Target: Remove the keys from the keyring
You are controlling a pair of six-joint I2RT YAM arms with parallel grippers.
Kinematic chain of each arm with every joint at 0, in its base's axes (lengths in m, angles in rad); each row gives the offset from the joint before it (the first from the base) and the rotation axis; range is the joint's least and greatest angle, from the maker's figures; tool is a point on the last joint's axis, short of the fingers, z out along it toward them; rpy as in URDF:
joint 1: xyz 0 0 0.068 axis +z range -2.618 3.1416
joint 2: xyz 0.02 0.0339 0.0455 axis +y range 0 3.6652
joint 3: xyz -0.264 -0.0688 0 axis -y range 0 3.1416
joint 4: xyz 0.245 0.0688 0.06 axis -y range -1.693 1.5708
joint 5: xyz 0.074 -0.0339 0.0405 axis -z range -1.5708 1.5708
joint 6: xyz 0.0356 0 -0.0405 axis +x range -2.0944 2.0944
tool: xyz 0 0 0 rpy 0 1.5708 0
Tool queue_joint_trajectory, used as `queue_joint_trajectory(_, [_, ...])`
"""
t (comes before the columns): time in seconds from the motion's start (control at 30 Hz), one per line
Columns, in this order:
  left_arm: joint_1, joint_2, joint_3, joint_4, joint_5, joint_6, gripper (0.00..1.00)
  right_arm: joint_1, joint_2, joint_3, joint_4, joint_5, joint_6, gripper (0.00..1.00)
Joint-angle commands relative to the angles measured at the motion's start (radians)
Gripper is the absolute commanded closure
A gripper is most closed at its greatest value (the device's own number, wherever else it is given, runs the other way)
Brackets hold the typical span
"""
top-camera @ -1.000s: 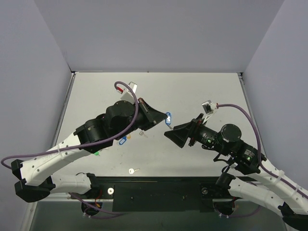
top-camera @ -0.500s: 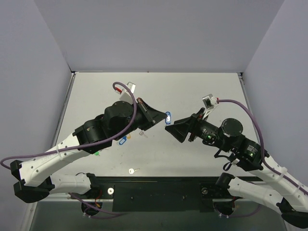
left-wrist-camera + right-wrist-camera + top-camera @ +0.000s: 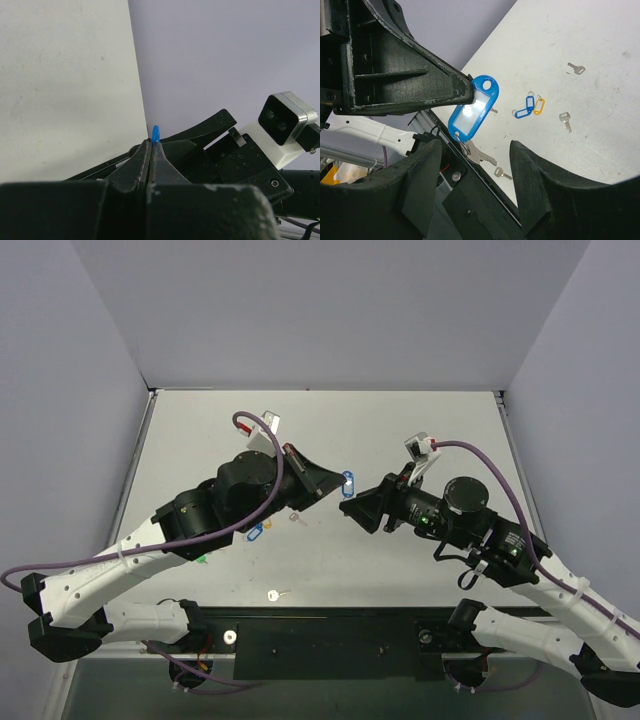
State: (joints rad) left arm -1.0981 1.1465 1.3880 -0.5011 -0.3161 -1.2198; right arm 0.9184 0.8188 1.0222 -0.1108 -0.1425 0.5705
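The keyring, a bright-blue tag with a pale label window, hangs in the air above the middle of the table. It is pinched by one upper edge in the left gripper, whose jaws are pressed flat together on it. A thin ring dangles from the tag's lower end with the small silver key under it.

From where I stand, that grip looks like the weak point. Only a sliver of plastic sits between the left fingers, so a tug on the key could swivel the tag or drag it out altogether. It would then fall among the loose keys and the small blue and orange tags lying on the table below. The key also hangs free, and a nudge could set it swinging. The right fingers might then come together on the ring or on the tag. A straight pull probably won't get it off a wound ring either.

The left arm reaches up and across from its base, with its gripper pointing right. The right arm is bent in from the other side, and the right gripper points left at the tag. Its jaws are about half open and closing, with nothing in them, the tips just beside and below the tag, one either side of the hanging key.
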Motion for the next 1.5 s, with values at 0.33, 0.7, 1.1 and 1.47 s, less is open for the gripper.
queue_joint_trajectory(0.33, [-0.003,-0.039,-0.012,0.068,-0.024,0.003,1.0,0.008,0.045,0.068,0.011,-0.017,-0.032,0.69])
queue_joint_trajectory(0.7, [-0.003,-0.034,-0.017,0.068,-0.032,0.012,1.0,0.008,0.049,0.081,-0.007,-0.022,-0.043,0.75])
queue_joint_trajectory(1.1, [-0.003,-0.044,-0.041,0.064,-0.055,0.014,1.0,0.01,0.034,0.068,0.002,-0.074,-0.041,0.94])
queue_joint_trajectory(1.47, [-0.002,-0.119,-0.116,0.038,-0.058,0.093,0.48,0.01,0.017,0.05,-0.035,-0.155,-0.032,1.0])
